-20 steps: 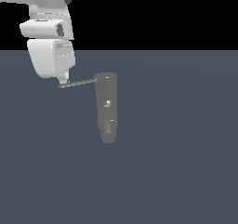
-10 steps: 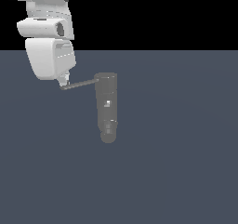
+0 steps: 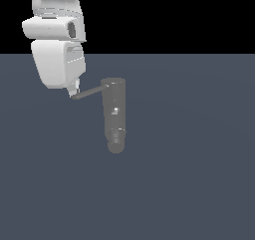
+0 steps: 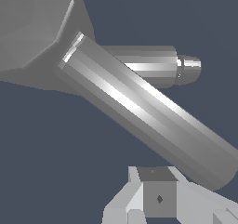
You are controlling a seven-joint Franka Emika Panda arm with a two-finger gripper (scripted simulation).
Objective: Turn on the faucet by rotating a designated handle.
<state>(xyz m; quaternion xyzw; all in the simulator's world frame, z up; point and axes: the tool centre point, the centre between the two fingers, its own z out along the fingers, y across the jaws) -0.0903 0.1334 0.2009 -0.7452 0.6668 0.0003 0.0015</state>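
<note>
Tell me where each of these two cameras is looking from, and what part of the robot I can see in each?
Exterior view: off the arm, looking down at the grey floor; the faucet lies mid-frame, its handle pointing to the exterior view's left, where the white arm's fingers meet its tip.
Wrist view: mounted on the arm, close over the handle; only the fingers show, at the frame's edge.
Shared: both show the handle, the fingers, and the faucet's stepped nozzle.
</note>
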